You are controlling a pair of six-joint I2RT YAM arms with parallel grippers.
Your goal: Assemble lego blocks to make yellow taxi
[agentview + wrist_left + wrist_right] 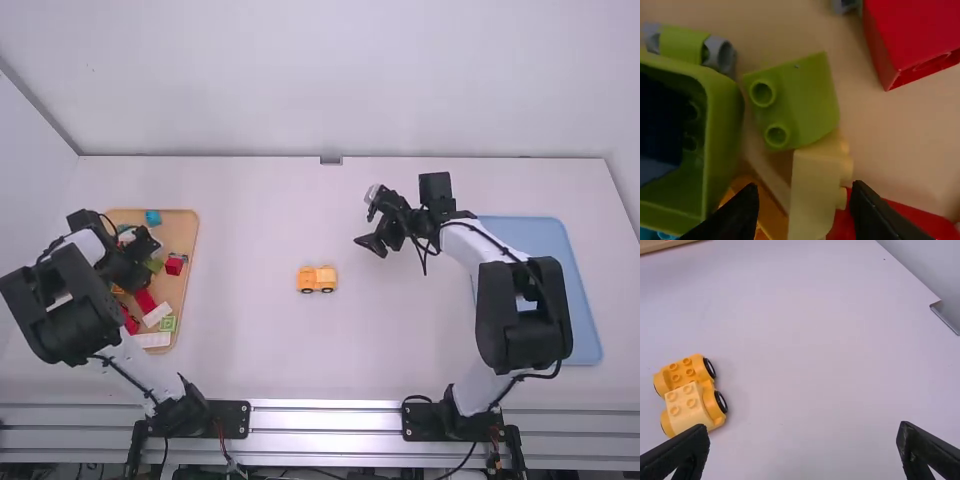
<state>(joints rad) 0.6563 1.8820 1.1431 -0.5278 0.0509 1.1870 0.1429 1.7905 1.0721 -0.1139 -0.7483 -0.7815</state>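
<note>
We list: left gripper point(140, 262), spread, seemingly around pale-yellow plastic block point(812, 192); right gripper point(367, 222), spread; wheeled yellow-orange plastic car point(317, 276).

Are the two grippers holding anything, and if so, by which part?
Nothing looks held. The left gripper is open over a pale yellow plastic block, with a gap beside one finger; the right gripper is open, nothing between its fingers.
</note>
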